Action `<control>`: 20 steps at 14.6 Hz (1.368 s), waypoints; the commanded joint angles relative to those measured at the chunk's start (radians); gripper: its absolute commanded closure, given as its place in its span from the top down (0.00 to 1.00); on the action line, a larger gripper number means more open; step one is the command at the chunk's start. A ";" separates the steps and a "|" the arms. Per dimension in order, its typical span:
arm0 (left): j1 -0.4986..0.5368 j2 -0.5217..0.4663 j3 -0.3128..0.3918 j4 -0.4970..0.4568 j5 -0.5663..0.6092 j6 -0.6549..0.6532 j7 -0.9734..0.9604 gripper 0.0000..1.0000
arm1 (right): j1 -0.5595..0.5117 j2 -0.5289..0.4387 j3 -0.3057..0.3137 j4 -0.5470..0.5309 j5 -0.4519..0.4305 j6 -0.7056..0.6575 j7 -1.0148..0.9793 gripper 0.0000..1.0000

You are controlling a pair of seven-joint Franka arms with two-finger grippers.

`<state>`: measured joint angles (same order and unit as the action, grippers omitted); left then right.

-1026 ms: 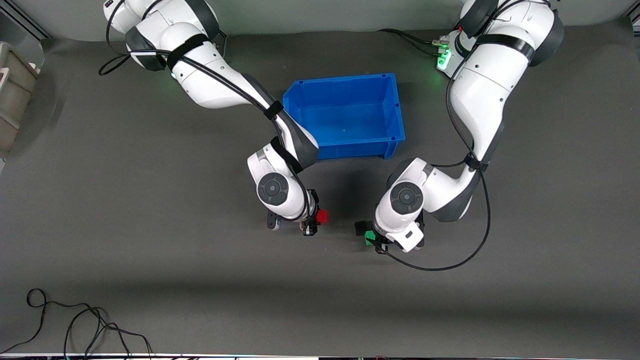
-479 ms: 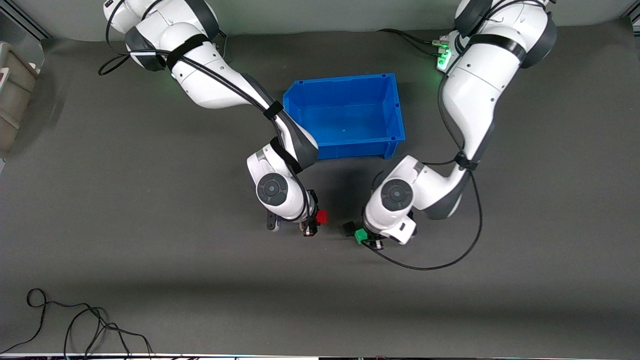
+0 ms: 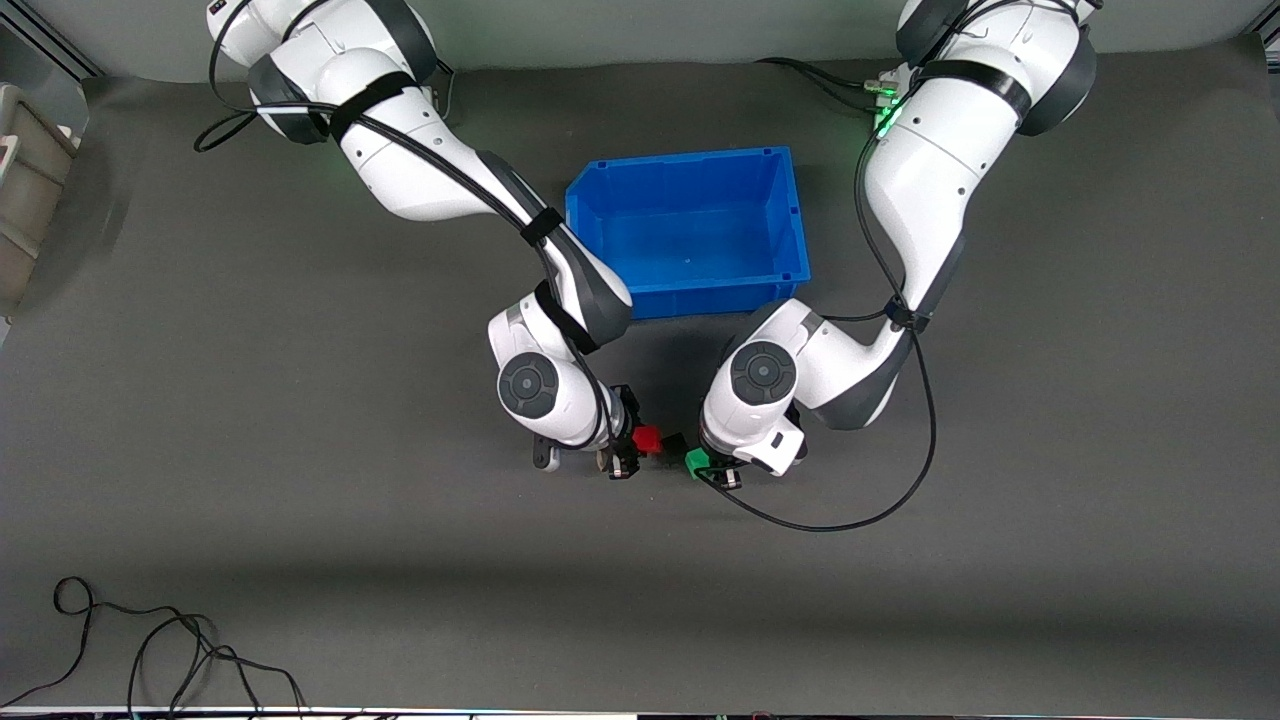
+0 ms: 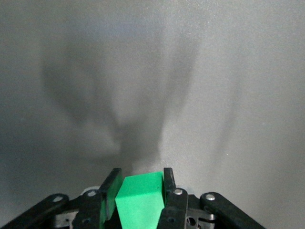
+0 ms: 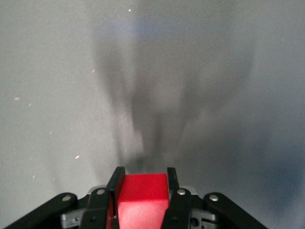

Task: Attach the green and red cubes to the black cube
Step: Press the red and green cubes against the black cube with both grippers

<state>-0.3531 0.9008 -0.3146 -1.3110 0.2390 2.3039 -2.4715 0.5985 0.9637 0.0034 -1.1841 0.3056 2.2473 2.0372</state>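
Green cube sits clamped between the fingers of the left gripper, and the left wrist view shows both fingers pressed flat against two of its sides with the grey tabletop spread out below. Touching it at about 10 o'clock in the front view is the black cube, a small dark block that shows only partly against the tabletop, so whether it rests on the surface or hangs off the green one cannot be told. The red cube is at about 9 o'clock of the black cube, just beside it, and whether the two touch cannot be told. It is clamped in the fingers of the right gripper, which the right wrist view shows closed tight on two of its sides. Both grippers hang low over the middle of the tabletop, facing each other, with the three cubes in a short row between them. At about 12 o'clock of the cubes, farther from the front camera, stands a blue bin; nothing shows inside it. A coil of black cable lies on the tabletop at about 8 o'clock, well apart from the cubes and close to the front camera's edge.
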 commanded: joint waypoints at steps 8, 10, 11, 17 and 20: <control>-0.046 0.016 0.008 0.053 -0.010 -0.060 -0.023 0.00 | 0.009 0.049 -0.010 0.031 -0.060 0.011 0.047 0.00; -0.063 0.029 0.009 0.052 -0.010 -0.055 -0.023 0.00 | 0.011 0.049 -0.010 0.035 -0.059 0.011 0.047 0.00; -0.064 0.032 0.011 0.049 -0.010 -0.055 -0.026 0.00 | 0.012 0.049 -0.010 0.037 -0.059 0.012 0.047 0.00; -0.081 0.053 0.015 0.047 0.009 -0.058 -0.007 0.00 | 0.014 0.049 -0.010 0.037 -0.059 0.012 0.046 0.00; -0.069 0.052 0.014 0.052 0.006 -0.055 -0.007 0.00 | 0.014 0.049 -0.010 0.038 -0.060 0.012 0.041 0.00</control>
<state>-0.4157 0.9486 -0.3127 -1.2864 0.2441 2.2577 -2.4757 0.6043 0.9980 -0.0045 -1.1766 0.2663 2.2573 2.0502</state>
